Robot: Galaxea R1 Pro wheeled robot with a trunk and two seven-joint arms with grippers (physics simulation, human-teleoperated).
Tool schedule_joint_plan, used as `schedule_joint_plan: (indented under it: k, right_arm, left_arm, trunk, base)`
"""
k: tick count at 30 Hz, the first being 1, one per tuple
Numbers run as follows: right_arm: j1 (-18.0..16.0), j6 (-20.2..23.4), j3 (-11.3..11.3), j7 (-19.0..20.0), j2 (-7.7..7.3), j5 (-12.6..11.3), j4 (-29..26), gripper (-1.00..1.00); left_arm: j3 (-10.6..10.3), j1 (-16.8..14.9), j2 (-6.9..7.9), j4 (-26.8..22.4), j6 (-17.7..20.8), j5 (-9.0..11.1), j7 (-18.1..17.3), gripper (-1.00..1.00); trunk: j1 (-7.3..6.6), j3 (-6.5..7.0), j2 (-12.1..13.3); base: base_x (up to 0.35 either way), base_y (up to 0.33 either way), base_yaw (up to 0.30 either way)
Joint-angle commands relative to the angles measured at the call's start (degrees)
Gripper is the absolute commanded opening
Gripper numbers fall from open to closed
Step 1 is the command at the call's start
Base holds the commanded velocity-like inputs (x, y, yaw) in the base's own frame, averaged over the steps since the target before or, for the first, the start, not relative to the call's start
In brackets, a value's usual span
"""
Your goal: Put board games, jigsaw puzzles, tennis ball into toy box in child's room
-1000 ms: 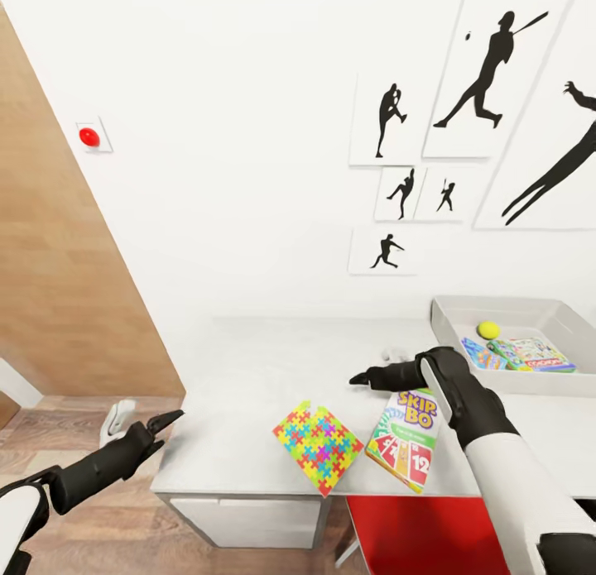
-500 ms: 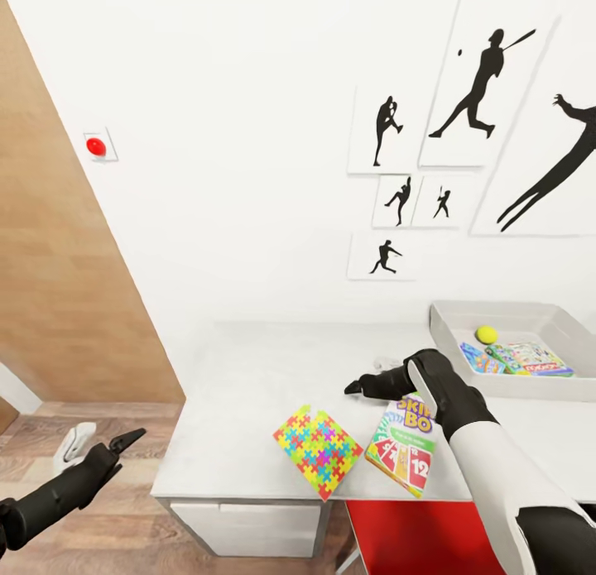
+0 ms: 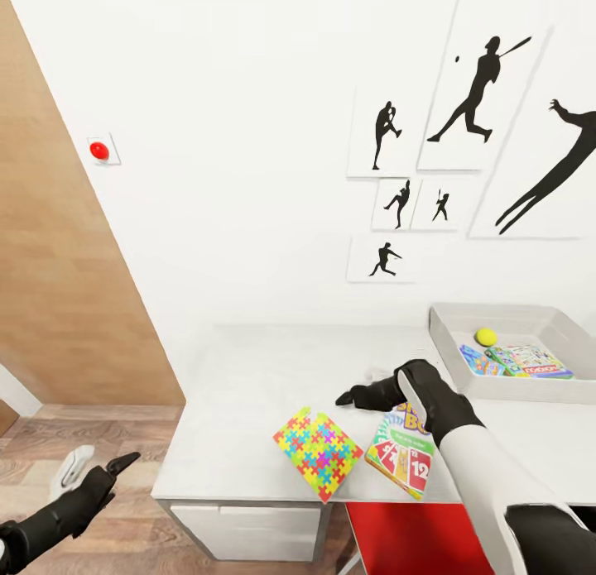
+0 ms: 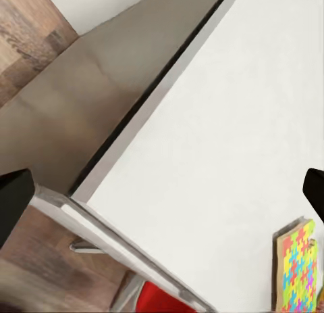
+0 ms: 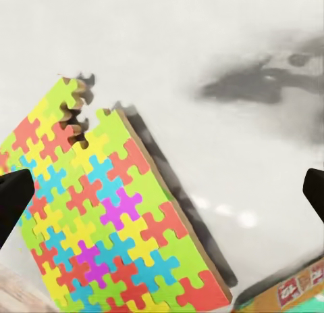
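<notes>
Two robot arms are working at a white table [image 3: 248,376] in a child's room. Far left, the left gripper [image 3: 103,469] is hanging low over the wood floor [image 3: 124,542], off the table's edge, its fingers spread apart and holding nothing. Moving right, a jigsaw puzzle [image 3: 318,448] is lying near the table's front edge, one corner poking out past it. Just beside it, a "SKIP BO" board game [image 3: 403,457] is resting flat, partly hidden beneath the right arm. The right gripper [image 3: 348,397] is hovering over the tabletop just behind puzzle and game, fingers wide apart in the wrist view and empty. Farther right, at the back of the table, a grey toy box [image 3: 447,343] is holding a tennis ball [image 3: 486,337] and two more board games, a blue one [image 3: 480,361] and a larger green-edged one [image 3: 530,361]. Black silhouette pictures of athletes [image 3: 463,136] are hanging on the wall above.
</notes>
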Motion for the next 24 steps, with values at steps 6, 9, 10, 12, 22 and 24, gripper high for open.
schedule_joint_plan:
  k: [6,9,10,12,22,24]
  right_arm:
    - [0.3,-6.0,0.5,0.2,1.39,-0.2,7.5,1.0]
    - [0.7,-8.9,0.5,0.2,2.84,0.2,8.8,1.0]
    - [0.7,-9.3,0.5,0.2,2.93,0.3,9.0,1.0]
    - [0.8,-10.6,0.6,0.3,3.11,0.4,9.4,1.0]
    - [0.9,-12.0,0.5,0.3,3.35,0.6,9.8,1.0]
    - [0.9,-12.1,0.5,0.3,3.42,0.6,9.8,1.0]
  left_arm:
    - [3.1,1.7,-0.1,2.9,-0.1,1.2,0.0,1.0]
    - [3.5,3.3,-0.31,3.2,-0.1,1.4,0.0,1.0]
    - [3.5,3.5,-0.38,3.2,-0.1,1.4,0.0,1.0]
    - [3.6,4.2,-0.72,3.3,-0.2,1.3,0.0,1.0]
    - [3.6,5.0,-1.1,4.2,-0.5,1.1,0.1,1.0]
    - [3.5,5.1,-1.13,4.9,-0.7,1.0,0.1,1.0]
  trunk:
    - [0.02,-0.09,-0.1]
    - [0.02,-0.09,-0.1]
    - [0.02,-0.09,-0.1]
    - [0.24,-0.27,-0.5]
    - [1.12,-0.99,-2.1]
    - [1.12,-0.99,-2.1]
  base:
    - [0.0,0.0,0.0]
    - [0.0,0.0,0.0]
    - [0.0,0.0,0.0]
    - [0.0,0.0,0.0]
    - [0.0,0.0,0.0]
    - [0.0,0.0,0.0]
